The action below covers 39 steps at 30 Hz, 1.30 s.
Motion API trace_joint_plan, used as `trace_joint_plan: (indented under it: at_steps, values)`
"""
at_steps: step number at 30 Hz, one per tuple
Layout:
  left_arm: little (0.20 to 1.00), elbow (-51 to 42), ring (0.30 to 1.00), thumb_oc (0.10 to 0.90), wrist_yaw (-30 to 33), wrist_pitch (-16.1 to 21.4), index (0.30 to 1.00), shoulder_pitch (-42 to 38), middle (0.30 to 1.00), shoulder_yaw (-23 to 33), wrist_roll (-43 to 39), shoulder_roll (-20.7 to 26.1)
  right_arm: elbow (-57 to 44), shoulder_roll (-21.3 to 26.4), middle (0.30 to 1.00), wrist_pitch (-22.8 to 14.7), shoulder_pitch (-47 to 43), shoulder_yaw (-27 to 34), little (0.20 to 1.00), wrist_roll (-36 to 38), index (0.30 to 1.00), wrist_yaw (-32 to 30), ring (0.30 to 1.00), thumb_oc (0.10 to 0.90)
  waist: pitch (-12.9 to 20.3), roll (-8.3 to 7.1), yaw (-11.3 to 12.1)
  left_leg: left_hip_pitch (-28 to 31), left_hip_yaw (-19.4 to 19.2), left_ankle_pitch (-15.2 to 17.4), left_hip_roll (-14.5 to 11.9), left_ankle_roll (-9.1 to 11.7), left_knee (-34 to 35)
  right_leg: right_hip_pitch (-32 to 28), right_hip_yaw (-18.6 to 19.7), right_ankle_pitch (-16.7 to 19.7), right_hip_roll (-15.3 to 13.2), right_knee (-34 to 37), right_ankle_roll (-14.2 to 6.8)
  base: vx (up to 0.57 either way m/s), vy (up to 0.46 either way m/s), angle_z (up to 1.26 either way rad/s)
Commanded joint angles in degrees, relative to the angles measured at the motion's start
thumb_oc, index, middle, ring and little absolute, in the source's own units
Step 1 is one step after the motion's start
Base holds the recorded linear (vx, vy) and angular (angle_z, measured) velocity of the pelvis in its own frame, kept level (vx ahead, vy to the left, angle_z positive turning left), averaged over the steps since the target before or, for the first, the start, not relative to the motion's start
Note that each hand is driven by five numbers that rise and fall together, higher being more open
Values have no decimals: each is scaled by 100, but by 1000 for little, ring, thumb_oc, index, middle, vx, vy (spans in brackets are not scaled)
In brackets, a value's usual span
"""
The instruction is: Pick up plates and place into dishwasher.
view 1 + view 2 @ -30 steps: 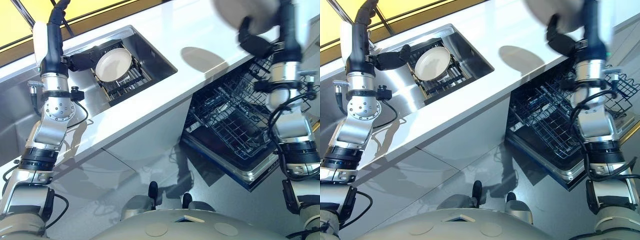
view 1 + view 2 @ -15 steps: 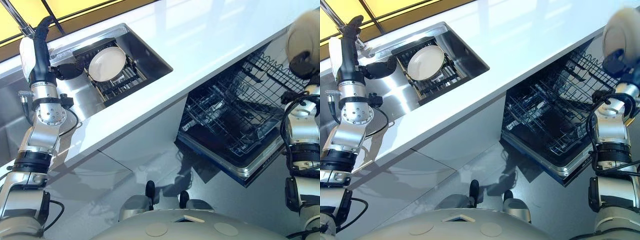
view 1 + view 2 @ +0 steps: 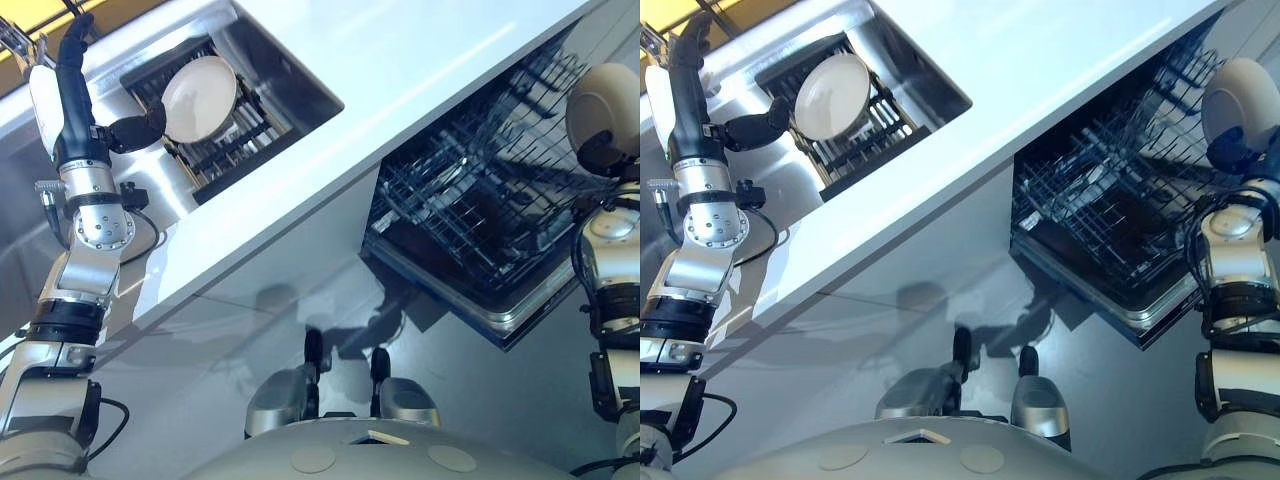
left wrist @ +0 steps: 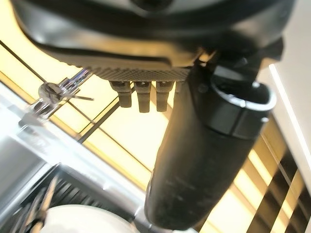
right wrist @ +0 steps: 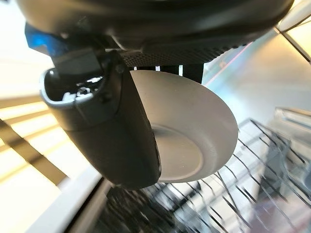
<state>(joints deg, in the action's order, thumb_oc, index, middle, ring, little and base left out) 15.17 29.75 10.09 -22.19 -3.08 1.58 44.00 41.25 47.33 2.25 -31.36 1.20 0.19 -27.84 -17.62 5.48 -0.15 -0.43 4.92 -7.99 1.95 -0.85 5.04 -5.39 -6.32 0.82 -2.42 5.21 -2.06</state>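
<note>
Right hand (image 3: 1238,150) pinched one plate (image 3: 603,100) above the open dishwasher rack (image 3: 470,200), not yet loaded; left hand (image 3: 135,128), seemingly spread, hovered near another plate (image 3: 200,98) in the sink (image 3: 290,90).

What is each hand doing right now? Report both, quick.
Left hand: open, fingers straight, by the plate in the sink rack.
Right hand: shut on a white plate.

One white plate (image 3: 199,97) leans in the sink rack (image 3: 232,150) (another plate (image 5: 194,131) gripped above the dishwasher (image 3: 470,210)).
</note>
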Motion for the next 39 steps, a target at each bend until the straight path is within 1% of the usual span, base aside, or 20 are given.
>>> trace_joint_plan:
  at_steps: [1,5,7,9,10,11,12,14,17,20,21,22,23,24,26,31,39]
  values:
    - [900,-32,900,800,466,530,900,-894,900,17,-207,586,-253,1088,300,-671,-1174,-468,200,-485,300,24,300,100,252,10,172,0,9,849,57,248,-454,711,-162,-933,241,-1323,114,-66,-34,12]
    - [900,48,900,800,636,691,900,-978,900,1,-312,735,19,1254,300,-529,-1542,-861,200,-526,300,616,300,100,39,30,219,-325,19,797,33,286,-537,1004,-189,-909,205,-1380,132,-100,-11,5]
    - [900,71,900,800,719,702,900,-1075,900,-27,-354,810,185,1306,300,-486,-1737,-1108,200,-589,300,774,300,100,-73,41,238,-524,18,773,13,293,-608,1213,-183,-908,192,-1481,154,-139,-6,5]
    - [900,105,900,800,822,697,900,-1187,900,-92,-399,888,319,1329,300,-259,-1902,-1325,200,-532,300,1013,300,100,-204,46,252,-712,4,741,-2,286,-667,1424,-183,-904,188,-1597,174,-140,-21,4]
    - [900,119,900,800,877,701,900,-1256,900,-138,-424,942,471,1323,300,21,-2008,-1464,200,-433,300,1248,300,100,-292,35,270,-836,-9,724,-16,279,-699,1568,-189,-904,187,-1676,184,-124,-31,6]
    - [900,137,900,800,889,716,900,-1294,900,-151,-465,982,559,1306,300,228,-2054,-1517,200,-411,300,1335,300,100,-336,30,285,-908,-16,720,-16,275,-729,1645,-191,-907,184,-1725,189,-104,-29,7]
    - [900,146,900,800,885,719,900,-1309,900,-155,-475,999,589,1300,300,292,-2074,-1537,200,-427,300,1357,300,100,-351,27,291,-934,-20,719,-16,273,-743,1672,-191,-909,183,-1744,191,-76,-19,2]
    - [900,156,900,800,948,705,900,-1412,900,-217,-441,1019,821,1272,300,663,-2192,-1640,200,-368,300,1595,300,100,-442,7,314,-1041,-50,710,-24,266,-788,1785,-217,-914,193,-1821,203,-76,-23,-5]
    - [900,137,900,800,977,688,900,-1496,900,-261,-468,1074,1028,1224,300,936,-2255,-1730,200,-429,300,1781,300,100,-518,-13,344,-1113,-75,692,-10,251,-824,1858,-220,-918,212,-1881,226,-32,-12,-1]
    - [900,123,900,800,989,697,900,-1571,900,-290,-454,1080,1186,1145,300,1226,-2292,-1821,200,-817,300,1968,300,100,-571,-32,369,-1125,-88,709,9,230,-873,1870,-220,-925,217,-1924,236,0,0,0]
    - [900,120,900,800,987,712,900,-1569,900,-286,-455,1078,1242,1122,441,1398,-2284,-1856,365,-970,441,2072,441,265,-580,-37,376,-1130,-92,711,15,224,-891,1881,-218,-924,217,-1946,235,0,0,0]
    - [900,109,900,800,970,713,900,-1570,900,-275,-446,1067,1307,1109,858,1518,-2289,-1884,851,-1120,858,2187,858,751,-586,-45,384,-1128,-100,716,18,218,-897,1873,-217,-925,219,-1946,234,-13,-4,-4]
    - [900,90,900,800,959,694,900,-1586,900,-282,-446,1067,1392,1096,900,1517,-2279,-1924,900,-1210,900,2271,900,800,-589,-50,391,-1119,-106,711,16,212,-889,1864,-219,-921,223,-1942,234,-11,-11,-9]
    - [900,33,900,800,953,647,900,-1597,900,-304,-440,1062,1468,1106,900,1473,-2263,-1998,900,-1169,900,2353,900,800,-600,-61,402,-1090,-106,705,17,201,-875,1834,-221,-915,229,-1935,235,-3,-12,-7]
    - [900,-25,900,800,910,610,900,-1569,900,-304,-430,1061,1435,1069,900,1442,-2212,-2013,900,-1008,900,2315,900,800,-588,-82,415,-1049,-96,717,27,192,-887,1792,-218,-917,237,-1936,241,3,-7,-4]
    - [900,-24,900,800,767,670,900,-1503,900,-225,-454,1042,1369,980,900,1300,-2115,-1904,900,-1116,900,2201,900,800,-531,-135,434,-952,-110,766,47,165,-930,1666,-225,-905,247,-1896,229,0,0,0]
    - [900,-60,900,800,686,690,900,-1291,900,-112,-396,952,800,944,900,1185,-1824,-1684,900,-1225,900,2045,900,800,-376,-243,409,-688,-143,845,75,136,-888,1357,-225,-879,271,-1719,194,0,0,0]
